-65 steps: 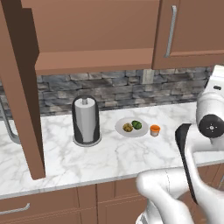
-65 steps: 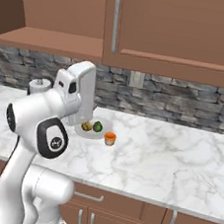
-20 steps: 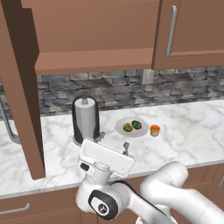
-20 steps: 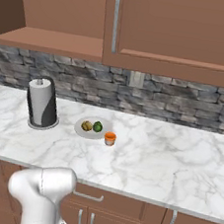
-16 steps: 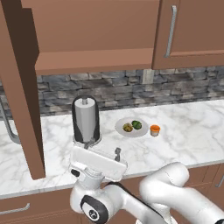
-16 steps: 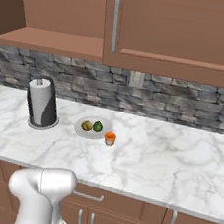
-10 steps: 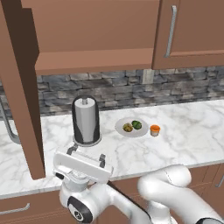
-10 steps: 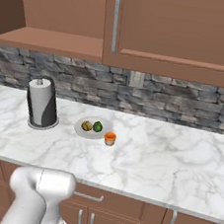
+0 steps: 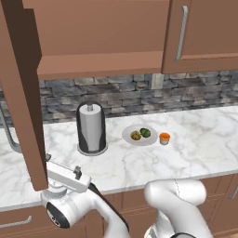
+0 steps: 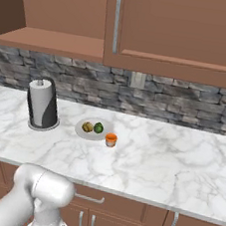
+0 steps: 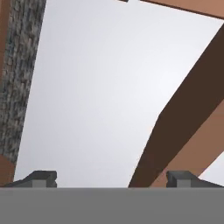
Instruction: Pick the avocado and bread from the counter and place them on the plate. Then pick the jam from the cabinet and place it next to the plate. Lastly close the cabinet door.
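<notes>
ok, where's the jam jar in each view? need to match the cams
Left base view: jam on the counter, just right of the plate, right of centre.
Right base view: jam centre frame, at the plate's lower right.
Hand view: not in it.
Shared landmark: paper-towel holder.

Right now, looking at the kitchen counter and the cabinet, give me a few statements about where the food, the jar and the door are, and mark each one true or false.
1. The avocado and the bread both lie on the plate. True.
2. The jam is on the cabinet shelf. False: it stands on the counter right beside the plate.
3. The cabinet door is shut. False: it stands swung open at the left of the left base view.
4. The paper-towel holder stands on the counter to the left of the plate. True.
5. The gripper is clamped on the door's edge. False: its jaws stand wide apart with nothing between them.
</notes>
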